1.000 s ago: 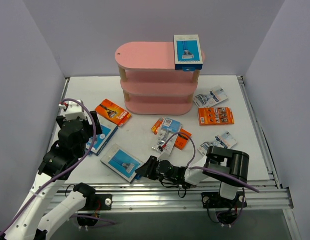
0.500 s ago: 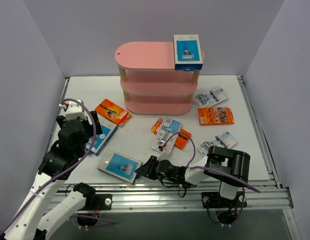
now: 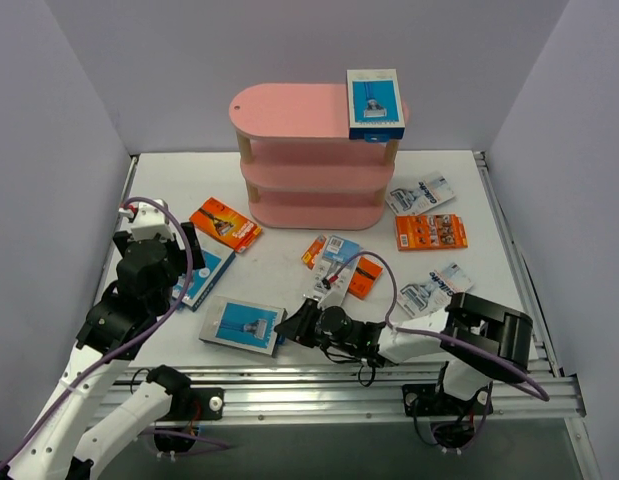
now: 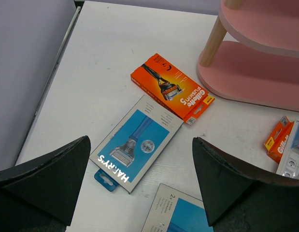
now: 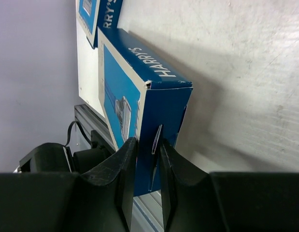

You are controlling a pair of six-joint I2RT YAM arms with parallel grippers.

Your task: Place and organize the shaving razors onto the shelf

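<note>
- Step in hand: pick-up. The right claw (image 5: 148, 147) is pinched on the end flap of a blue Harry's box (image 5: 139, 87) near the bench's (image 3: 279, 255) front edge.
- Next, I judge: lift without tearing that thin flap, then carry it to the pink shelf (image 3: 289, 110).
- The left claw (image 4: 140, 145) gapes wide and holds nothing, above a second Harry's box (image 4: 139, 128).
- The shelf's top board carries one blue-and-white razor box (image 3: 374, 103) at its right end; no packs show on the lower boards.

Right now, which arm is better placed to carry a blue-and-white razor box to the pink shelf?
Right: the right gripper pinches the near blue-and-white box by its end flap; the left gripper hangs open, empty.
</note>
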